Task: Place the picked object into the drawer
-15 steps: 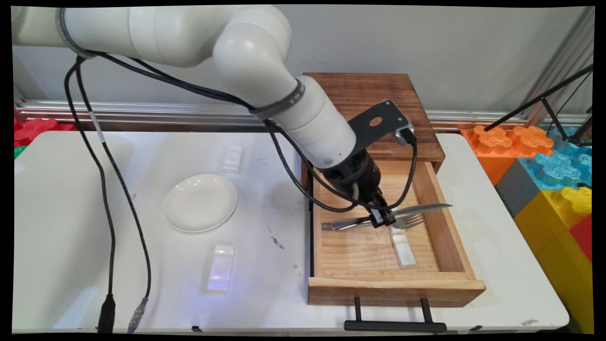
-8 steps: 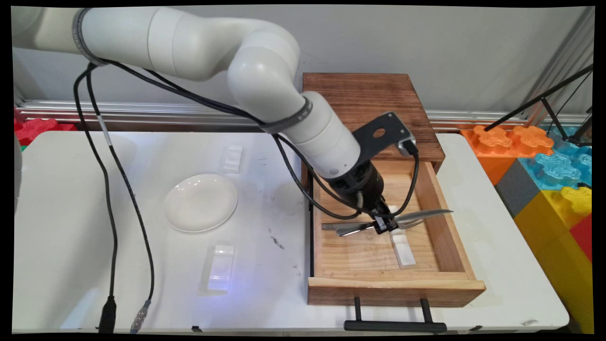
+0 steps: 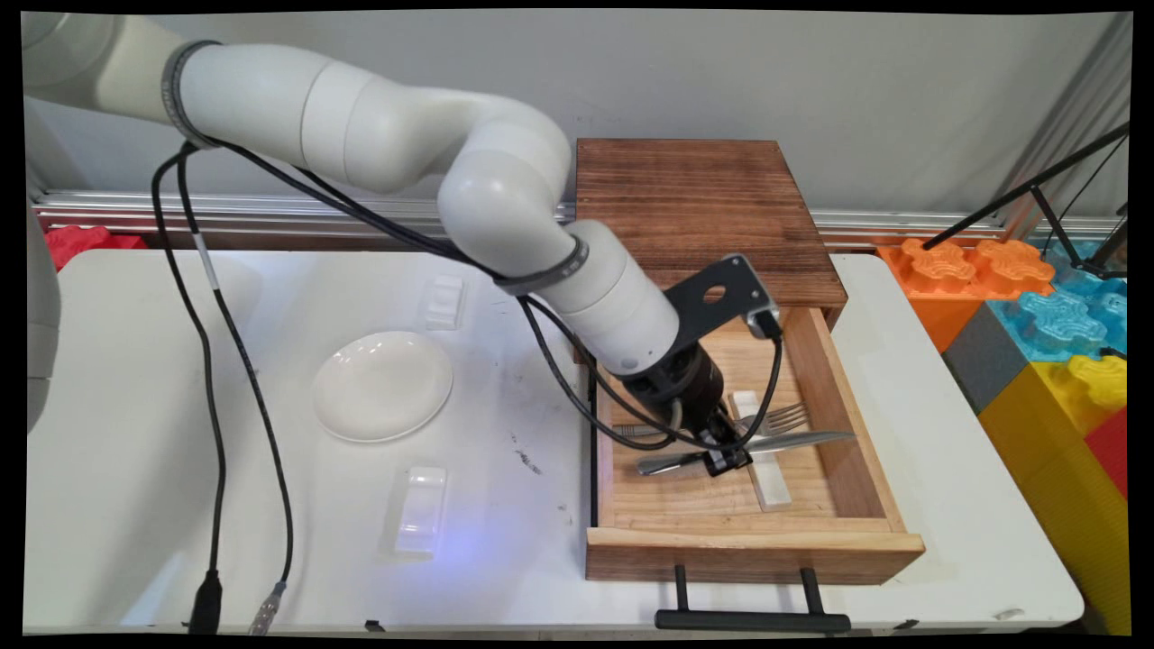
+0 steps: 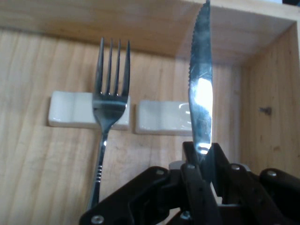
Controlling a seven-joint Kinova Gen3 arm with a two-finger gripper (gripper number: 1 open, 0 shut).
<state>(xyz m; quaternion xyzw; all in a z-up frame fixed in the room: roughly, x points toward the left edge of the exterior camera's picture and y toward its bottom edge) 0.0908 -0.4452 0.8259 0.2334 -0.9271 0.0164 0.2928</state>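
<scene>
Silver knife, silver fork, white rest, pale wood drawer, dark-brown cabinet top, white plate.

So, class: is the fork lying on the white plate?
No, the fork lies inside the open wooden drawer, across a white rest, while the plate sits bare on the table.

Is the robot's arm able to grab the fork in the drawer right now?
Probably not yet: the end effector is shut on the knife. The fork lies uncovered in the open drawer beside it.
</scene>
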